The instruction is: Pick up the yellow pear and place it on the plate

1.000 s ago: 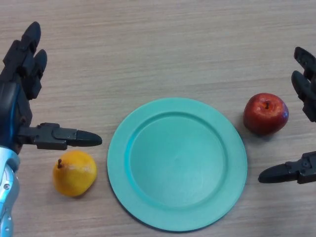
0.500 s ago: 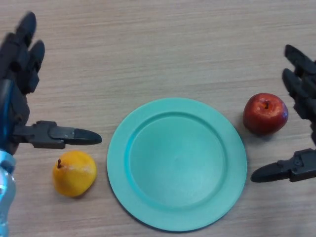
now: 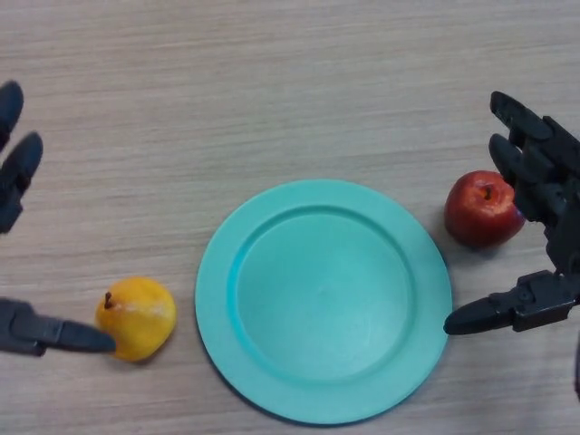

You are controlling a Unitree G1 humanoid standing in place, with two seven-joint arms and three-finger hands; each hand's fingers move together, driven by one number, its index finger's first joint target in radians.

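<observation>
The yellow pear (image 3: pixel 137 317) lies on the wooden table, left of the teal plate (image 3: pixel 323 299), which holds nothing. My left hand (image 3: pixel 18 177) is open at the view's left edge; its thumb (image 3: pixel 56 333) reaches the pear's left side and its fingers are spread well above the pear. My right hand (image 3: pixel 541 190) is open at the right edge, its fingers over the right side of a red apple (image 3: pixel 480 208) and its thumb (image 3: pixel 498 311) just right of the plate's rim.
The red apple lies right of the plate, close to its rim. Bare wooden table (image 3: pixel 290 82) stretches behind the plate.
My left hand has moved left and toward me, its thumb moving from behind the pear to beside it. My right hand has moved left, toward the apple and the plate.
</observation>
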